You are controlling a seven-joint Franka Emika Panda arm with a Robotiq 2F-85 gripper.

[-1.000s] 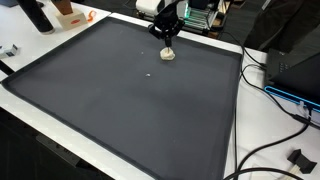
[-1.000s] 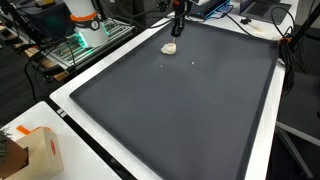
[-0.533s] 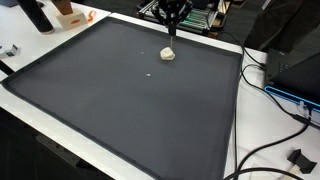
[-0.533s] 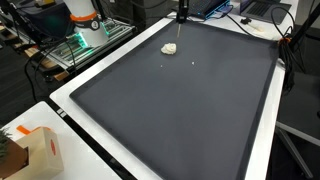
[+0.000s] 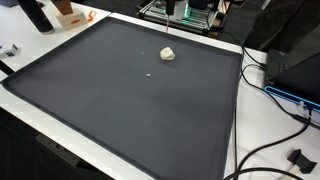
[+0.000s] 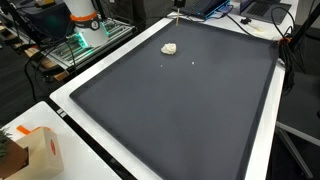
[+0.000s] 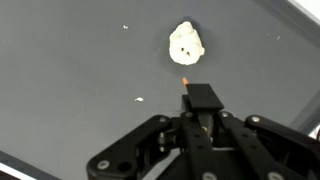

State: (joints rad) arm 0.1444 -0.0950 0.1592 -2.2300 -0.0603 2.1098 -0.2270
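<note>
A small white crumpled lump (image 5: 168,54) (image 6: 170,47) lies near the far edge of a big black mat (image 5: 120,110) (image 6: 190,110). In the wrist view the lump (image 7: 186,43) sits just beyond my gripper (image 7: 200,122). The gripper is shut on a thin light brown pen-like tool (image 7: 200,98) whose orange tip points at the lump and hangs above it without touching. In both exterior views the gripper is almost out of frame at the top edge, and only the tool's lower end (image 5: 172,8) (image 6: 178,9) shows, high above the lump.
Tiny white crumbs (image 5: 149,72) (image 6: 194,62) (image 7: 139,99) dot the mat near the lump. A white border frames the mat. An orange-marked box (image 6: 38,150) stands at one corner. A dark bottle (image 5: 38,15), cables (image 5: 272,92) and equipment racks (image 6: 80,45) surround the table.
The gripper has risen straight up from just above the lump, with the tool still in it, and has nearly left both exterior views. The lump has not moved.
</note>
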